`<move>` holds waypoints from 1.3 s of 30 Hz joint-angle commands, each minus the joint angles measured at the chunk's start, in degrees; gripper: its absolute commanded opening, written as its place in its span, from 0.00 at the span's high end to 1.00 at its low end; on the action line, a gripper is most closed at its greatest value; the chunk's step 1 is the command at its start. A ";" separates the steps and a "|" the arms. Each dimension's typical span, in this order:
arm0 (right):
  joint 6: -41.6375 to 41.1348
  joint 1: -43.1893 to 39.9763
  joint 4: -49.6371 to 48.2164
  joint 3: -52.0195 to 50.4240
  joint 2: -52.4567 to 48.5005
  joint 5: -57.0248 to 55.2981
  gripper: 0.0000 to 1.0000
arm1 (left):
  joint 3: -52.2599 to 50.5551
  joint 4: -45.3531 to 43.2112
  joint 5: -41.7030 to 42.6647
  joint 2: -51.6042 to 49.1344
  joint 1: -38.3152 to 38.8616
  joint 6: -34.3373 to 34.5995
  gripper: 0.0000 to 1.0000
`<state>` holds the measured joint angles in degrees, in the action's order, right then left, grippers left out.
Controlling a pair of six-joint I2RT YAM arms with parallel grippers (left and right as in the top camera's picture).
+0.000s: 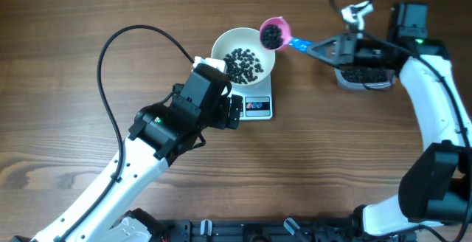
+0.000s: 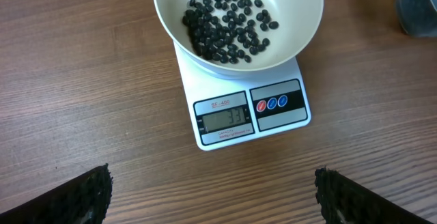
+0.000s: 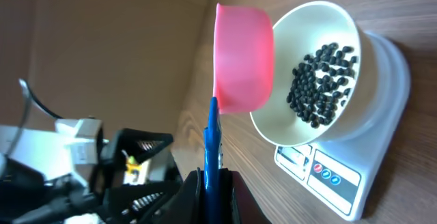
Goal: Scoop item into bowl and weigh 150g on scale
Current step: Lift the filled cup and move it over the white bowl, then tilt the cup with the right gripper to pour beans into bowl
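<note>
A white bowl (image 1: 244,52) holding many black beads (image 1: 243,63) sits on the white scale (image 1: 257,107), whose display (image 2: 223,119) is lit. My right gripper (image 1: 318,48) is shut on the blue handle (image 3: 212,149) of a pink scoop (image 1: 275,32). The scoop carries black beads and hovers at the bowl's upper right rim. The scoop's pink cup (image 3: 243,58) is beside the bowl (image 3: 317,74) in the right wrist view. My left gripper (image 2: 213,195) stands open above the scale's left side, nothing between its fingers (image 2: 83,195).
A clear plastic tub (image 1: 363,75) of black beads lies on the table at the right, under the right arm. The left arm's black cable (image 1: 129,43) loops across the table's left half. A dark object (image 2: 418,7) shows at the left wrist view's top right corner.
</note>
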<state>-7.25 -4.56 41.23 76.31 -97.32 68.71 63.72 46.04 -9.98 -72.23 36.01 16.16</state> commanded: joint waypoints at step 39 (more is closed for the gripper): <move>24.46 26.49 -8.57 0.13 5.29 -57.53 0.96 | 0.90 -0.13 0.48 -0.11 0.15 -0.72 0.00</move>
<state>15.40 21.23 32.99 76.31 -93.14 12.69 63.72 46.09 -9.98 -72.23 36.01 16.19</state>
